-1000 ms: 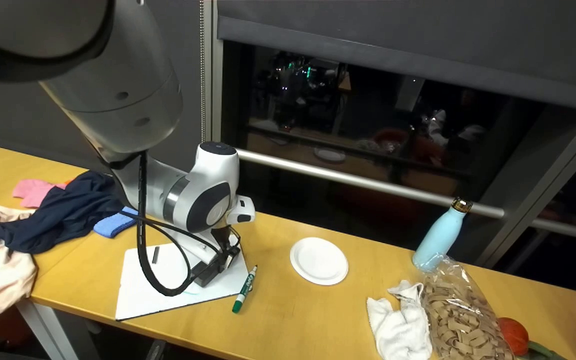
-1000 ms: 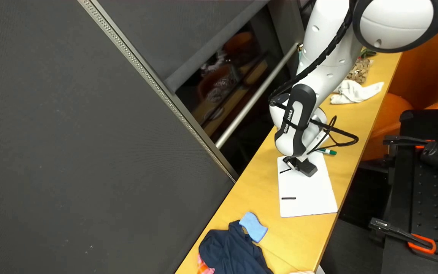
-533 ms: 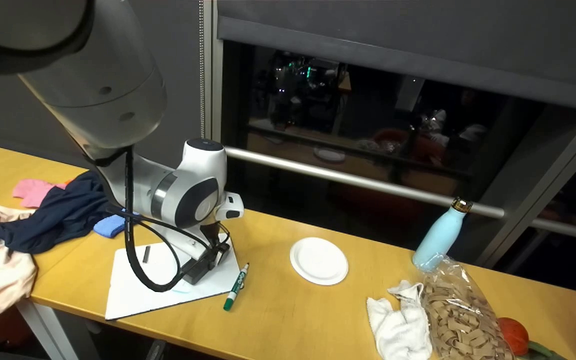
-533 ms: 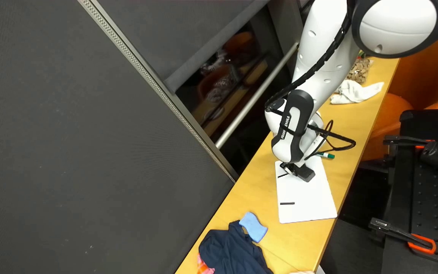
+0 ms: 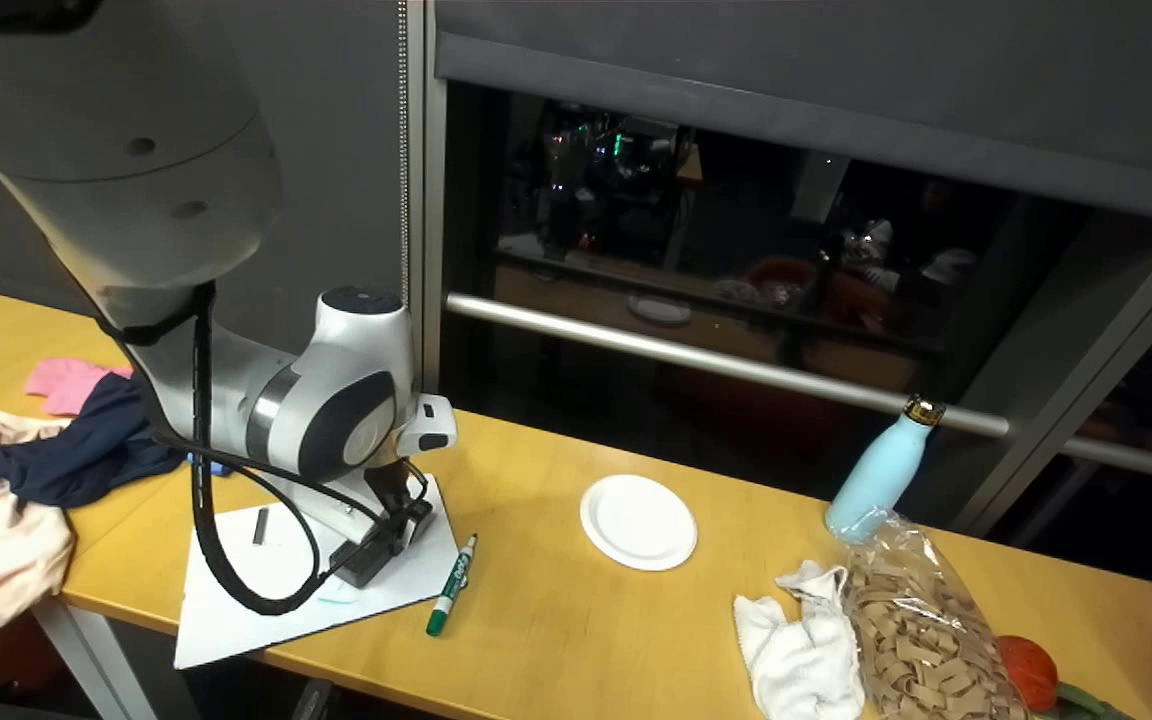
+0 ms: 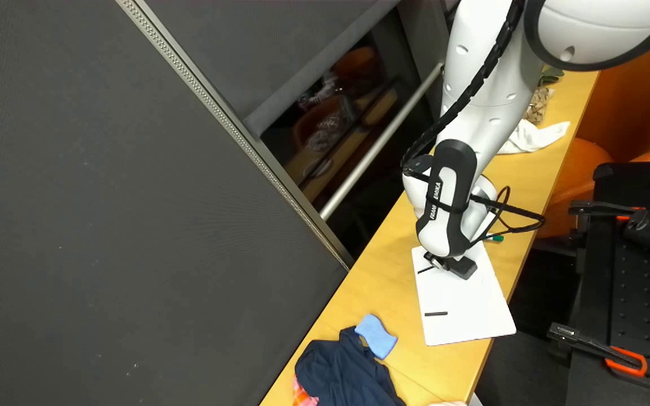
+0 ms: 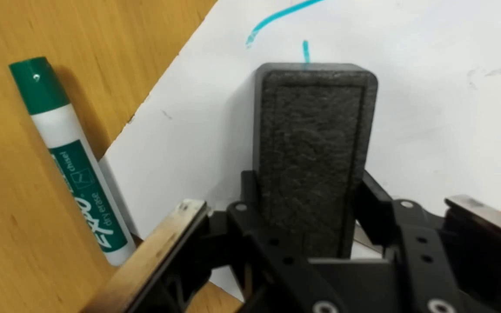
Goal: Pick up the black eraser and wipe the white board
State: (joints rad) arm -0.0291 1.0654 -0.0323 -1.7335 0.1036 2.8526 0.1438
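My gripper (image 7: 305, 187) is shut on the black eraser (image 7: 313, 148), with a finger against each long side. The eraser also shows in both exterior views (image 5: 364, 562) (image 6: 463, 267), low over or on the white board (image 5: 226, 610); contact cannot be told. The board also shows in an exterior view (image 6: 466, 316) and in the wrist view (image 7: 176, 139). A curved cyan stroke (image 7: 281, 17) and a short cyan stroke (image 7: 306, 51) lie just beyond the eraser's far end. The eraser's near end is hidden by the gripper.
A green marker (image 7: 81, 174) (image 5: 452, 585) lies beside the board. One board corner overhangs the table's (image 5: 556, 620) front edge. A white plate (image 5: 638, 522), blue bottle (image 5: 881, 475), white cloth (image 5: 801, 650) and bag (image 5: 921, 640) stand further along. Dark clothing (image 6: 347, 372) and a blue sponge (image 6: 376, 336) lie opposite.
My gripper with the eraser has moved left in an exterior view. The board and marker have shifted along with it, and a board corner now sticks out past the table's front edge.
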